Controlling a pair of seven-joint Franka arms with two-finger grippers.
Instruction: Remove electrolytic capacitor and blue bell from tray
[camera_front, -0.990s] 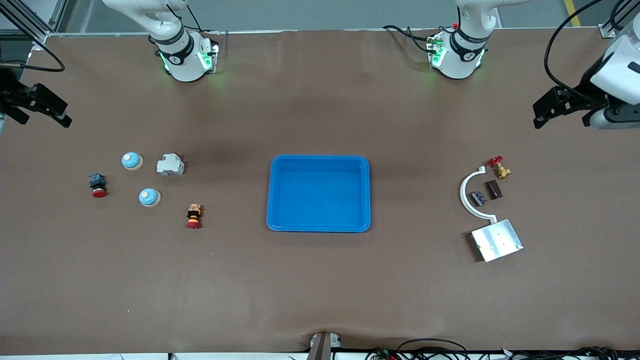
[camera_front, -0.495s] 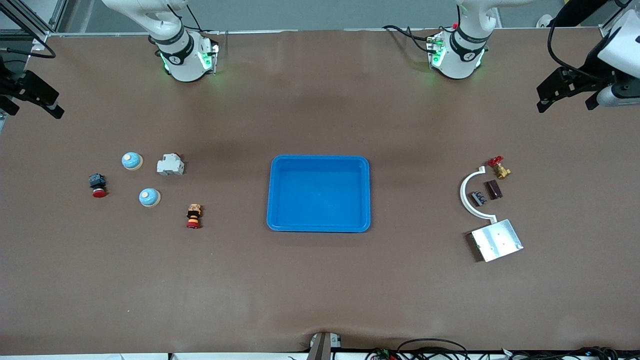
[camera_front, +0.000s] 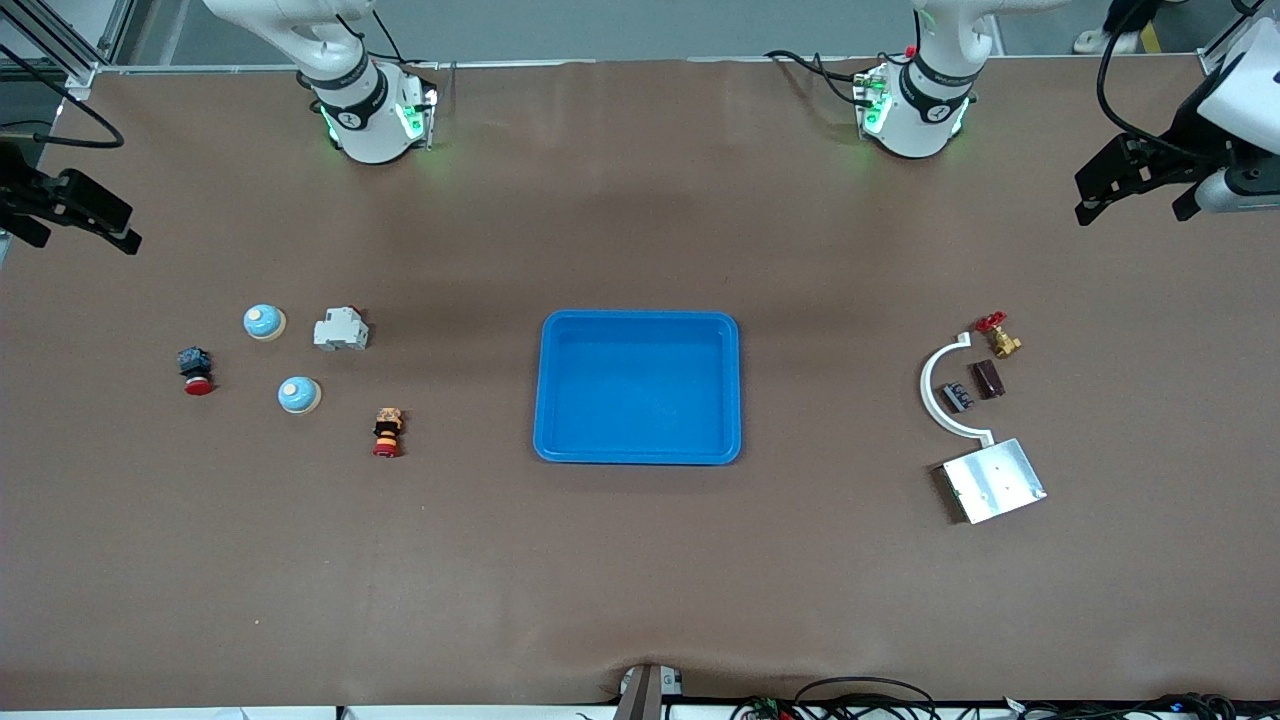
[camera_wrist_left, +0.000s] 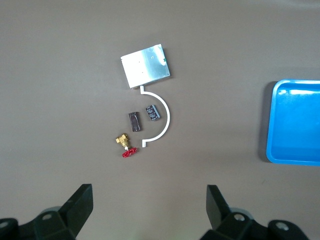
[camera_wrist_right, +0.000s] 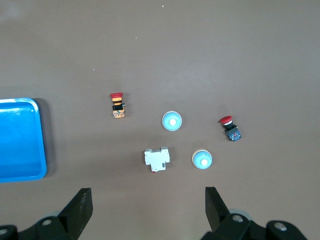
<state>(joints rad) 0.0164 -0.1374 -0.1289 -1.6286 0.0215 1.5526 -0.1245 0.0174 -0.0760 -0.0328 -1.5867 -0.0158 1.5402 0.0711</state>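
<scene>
Two light-blue dome bells (camera_front: 264, 321) (camera_front: 299, 395) sit toward the right arm's end of the table; both show in the right wrist view (camera_wrist_right: 171, 121) (camera_wrist_right: 202, 159). A small dark capacitor (camera_front: 958, 397) lies inside a white curved piece toward the left arm's end, and shows in the left wrist view (camera_wrist_left: 153, 113). My left gripper (camera_front: 1130, 210) (camera_wrist_left: 149, 195) hangs open and empty over the table edge at its end. My right gripper (camera_front: 85, 243) (camera_wrist_right: 147, 197) hangs open and empty over its end's edge. A blue tray (camera_front: 640, 316) sits empty at the centre.
Near the bells are a white breaker (camera_front: 341, 330) and two red push buttons (camera_front: 196, 370) (camera_front: 388, 432). By the capacitor are a white arc (camera_front: 930, 400), a brown block (camera_front: 988, 379), a brass valve (camera_front: 1000, 338) and a metal plate (camera_front: 993, 480).
Both grippers shifted a little at the table's ends; the left one moved toward the robots' side. Nothing on the table has moved.
</scene>
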